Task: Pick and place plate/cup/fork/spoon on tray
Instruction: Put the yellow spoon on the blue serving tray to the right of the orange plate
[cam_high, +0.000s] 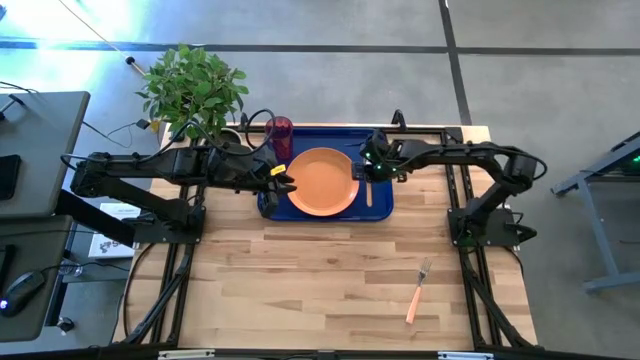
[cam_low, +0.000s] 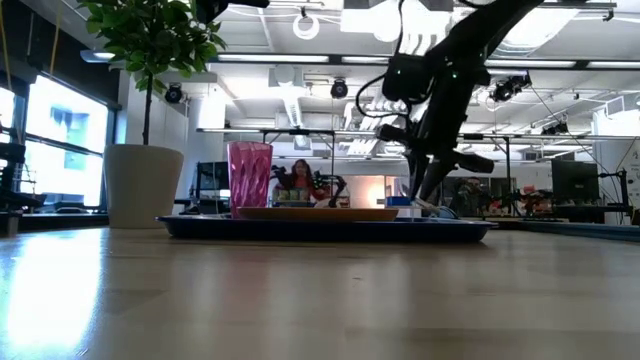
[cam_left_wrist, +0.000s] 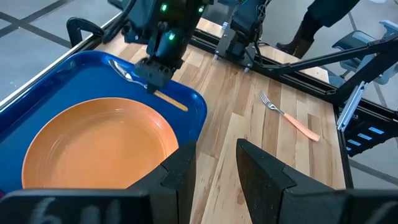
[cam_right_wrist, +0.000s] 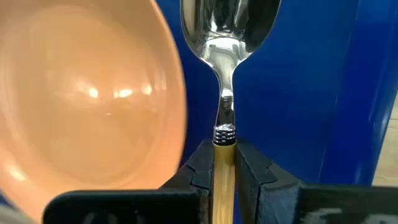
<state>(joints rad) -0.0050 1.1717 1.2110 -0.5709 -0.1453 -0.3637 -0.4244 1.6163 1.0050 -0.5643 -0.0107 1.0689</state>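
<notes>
The orange plate (cam_high: 322, 181) lies flat in the blue tray (cam_high: 300, 135) at the table's far middle. The dark red cup (cam_high: 280, 133) stands upright in the tray's far left corner. The spoon (cam_high: 368, 186) is in the tray's right part, beside the plate, with my right gripper (cam_high: 368, 168) shut on it. The fork (cam_high: 418, 291) lies on the bare table at the near right. My left gripper (cam_high: 288, 183) is open and empty over the tray's left edge, next to the plate (cam_left_wrist: 99, 143). My right gripper pinches the spoon's tan handle (cam_right_wrist: 224, 163) between its two fingers, right behind the metal neck. The fingers come from above, slanting down, and sit on either side of the handle. The spoon lies level along the tray floor, bowl (cam_right_wrist: 229, 25) toward the far side; whether it rests there I cannot tell.
A potted plant (cam_high: 192, 90) stands at the table's far left corner, left of the tray. The tray's raised rim (cam_left_wrist: 196, 102) runs beside the spoon's handle. Bare wood stretches across the table's near half, around the fork (cam_left_wrist: 289, 115).
</notes>
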